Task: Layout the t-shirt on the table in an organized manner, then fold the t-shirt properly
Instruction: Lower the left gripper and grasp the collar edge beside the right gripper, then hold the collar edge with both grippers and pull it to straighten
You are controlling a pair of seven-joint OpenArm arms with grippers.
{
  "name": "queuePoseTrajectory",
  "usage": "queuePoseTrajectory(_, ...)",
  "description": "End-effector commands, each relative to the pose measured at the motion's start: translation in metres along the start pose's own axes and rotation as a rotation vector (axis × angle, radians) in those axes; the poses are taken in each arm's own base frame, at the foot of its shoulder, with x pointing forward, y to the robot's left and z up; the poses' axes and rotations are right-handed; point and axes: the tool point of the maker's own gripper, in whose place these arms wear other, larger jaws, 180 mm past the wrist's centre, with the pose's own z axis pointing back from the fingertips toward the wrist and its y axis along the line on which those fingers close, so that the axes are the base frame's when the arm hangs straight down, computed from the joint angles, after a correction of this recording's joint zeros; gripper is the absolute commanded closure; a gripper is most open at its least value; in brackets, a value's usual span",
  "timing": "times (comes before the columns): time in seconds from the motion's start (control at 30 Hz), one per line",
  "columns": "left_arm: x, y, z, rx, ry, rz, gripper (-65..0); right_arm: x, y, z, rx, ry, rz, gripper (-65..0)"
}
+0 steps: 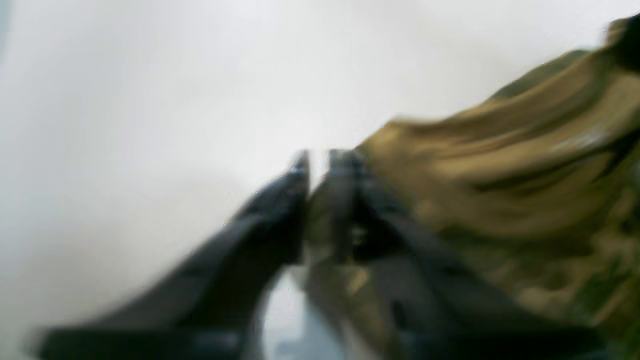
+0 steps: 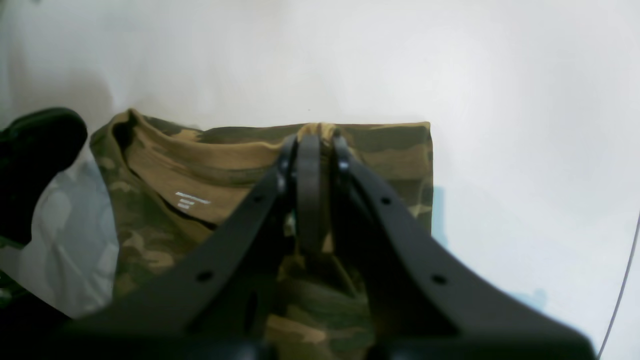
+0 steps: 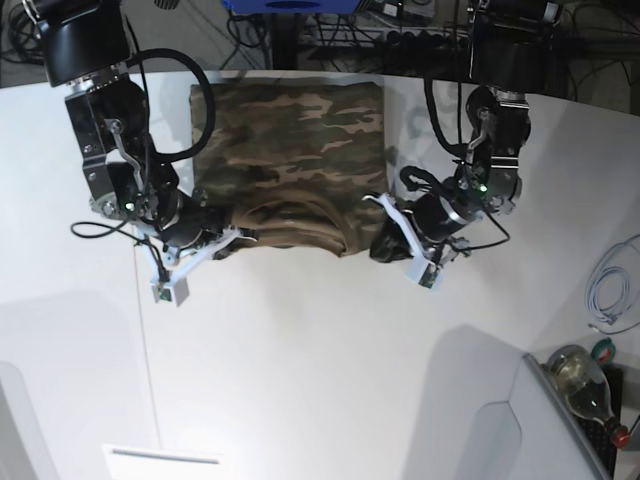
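Base view: you see the t-shirt (image 3: 290,150) lying on the white surface (image 3: 330,360) toward its far edge, folded into a compact rectangle, with the round collar (image 3: 292,222) on the near side. Your two arms flank that near edge, one at each corner.

Right hand (image 3: 222,243): it sits at the shirt's near corner on the picture's left. In the right wrist view you see its fingers (image 2: 308,190) pressed together on a raised pinch of camouflage cloth (image 2: 320,131) at the folded edge. The fabric spreads flat on either side of the pinch, the tan inside of the collar with a small white printed label (image 2: 192,201) lies to the left, and the other arm's dark tip shows at the far left of that view.

Left hand (image 3: 388,240): it sits at the opposite near corner, on the picture's right. The left wrist view is heavily blurred; you can make out its two dark fingers (image 1: 280,210) drawn close, with a narrow bright gap between the tips and a strip of shirt fabric (image 1: 500,190) lying between them lower down, so the hand appears to be pinching the cloth.

At the lower right of the base view, well apart from the shirt, lie a coiled white cable (image 3: 610,290) and a glass bottle (image 3: 583,388) beside the surface's curved edge.
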Motion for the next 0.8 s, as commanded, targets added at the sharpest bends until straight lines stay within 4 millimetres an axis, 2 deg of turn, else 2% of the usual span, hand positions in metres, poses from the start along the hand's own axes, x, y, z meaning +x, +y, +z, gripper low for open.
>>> queuePoseTrajectory(0.0,0.031,0.010,0.005,0.007,-0.096,0.029,-22.9,0.016,0.005,0.003,0.015,-0.045,0.008,0.0)
queuePoseTrajectory(0.07,0.040,0.019,0.011,0.007,-0.145,0.110,-37.4,0.017,0.004,0.003,0.013,-0.045,0.009,0.0)
queuePoseTrajectory(0.1,0.044,0.023,0.014,0.003,-0.170,0.149,-42.6,0.017,0.004,0.003,0.014,-0.045,0.010,0.0)
queuePoseTrajectory(0.17,0.045,0.032,0.020,-0.009,-0.189,0.202,-50.8,0.017,0.004,0.003,0.014,-0.045,0.010,0.0)
queuePoseTrajectory(0.2,0.049,0.032,0.018,-0.033,-0.196,0.222,-52.3,0.016,0.004,0.003,0.014,-0.043,0.010,0.0)
queuePoseTrajectory(0.37,0.035,0.021,0.001,-0.162,-0.143,0.297,-52.3,0.016,0.004,0.003,0.014,-0.043,0.010,0.0)
queuePoseTrajectory(0.5,0.018,0.020,-0.005,-0.186,-0.101,0.336,-52.3,0.015,0.004,0.003,0.014,-0.042,0.009,0.0)
queuePoseTrajectory(0.77,0.012,0.010,-0.008,-0.208,-0.092,0.345,-52.2,0.015,0.004,0.003,0.014,-0.042,0.009,0.0)
